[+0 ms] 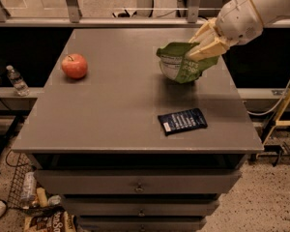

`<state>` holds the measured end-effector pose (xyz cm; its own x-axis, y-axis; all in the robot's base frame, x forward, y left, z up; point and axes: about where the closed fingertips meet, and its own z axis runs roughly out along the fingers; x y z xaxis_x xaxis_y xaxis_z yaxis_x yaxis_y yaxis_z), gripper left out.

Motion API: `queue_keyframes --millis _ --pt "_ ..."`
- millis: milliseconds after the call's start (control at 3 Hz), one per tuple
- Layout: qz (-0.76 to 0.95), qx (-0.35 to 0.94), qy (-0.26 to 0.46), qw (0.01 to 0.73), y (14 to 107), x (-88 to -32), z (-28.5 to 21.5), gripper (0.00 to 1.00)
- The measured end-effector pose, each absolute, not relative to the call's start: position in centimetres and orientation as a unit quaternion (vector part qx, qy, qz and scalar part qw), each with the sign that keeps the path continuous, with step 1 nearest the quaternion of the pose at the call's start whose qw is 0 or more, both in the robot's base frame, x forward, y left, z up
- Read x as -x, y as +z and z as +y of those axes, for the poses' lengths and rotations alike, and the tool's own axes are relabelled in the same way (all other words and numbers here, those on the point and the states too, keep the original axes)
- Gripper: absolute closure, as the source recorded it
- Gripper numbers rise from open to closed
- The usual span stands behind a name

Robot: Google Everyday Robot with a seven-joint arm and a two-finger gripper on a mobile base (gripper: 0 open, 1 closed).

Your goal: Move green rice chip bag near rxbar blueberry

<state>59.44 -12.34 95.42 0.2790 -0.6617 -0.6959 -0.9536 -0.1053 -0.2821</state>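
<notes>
The green rice chip bag [182, 63] hangs tilted above the right side of the grey table [111, 115], its white label facing me. My gripper [202, 45] comes in from the upper right and is shut on the bag's top right edge. The rxbar blueberry [182, 121] lies flat on the table, nearer the front and just below the bag, a dark navy bar with pale text and a white patch at its left end. Bag and bar are apart.
A red apple [74, 65] sits at the table's left side. The table has drawers below. A water bottle [17, 80] stands on a ledge to the left. Clutter lies on the floor at lower left. A yellow frame [285, 110] stands at the right.
</notes>
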Motion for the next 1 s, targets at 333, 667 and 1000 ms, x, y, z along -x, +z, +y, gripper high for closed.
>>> queue_keyframes --millis 333,667,1000 --pt "0.560 0.711 0.248 0.346 94.2 -57.9 -12.1 1.00" --pt "0.559 0.703 0.283 0.337 93.0 -56.6 -11.9 1.00" --pt "0.562 0.702 0.291 0.328 92.4 -56.2 -11.8 1.00"
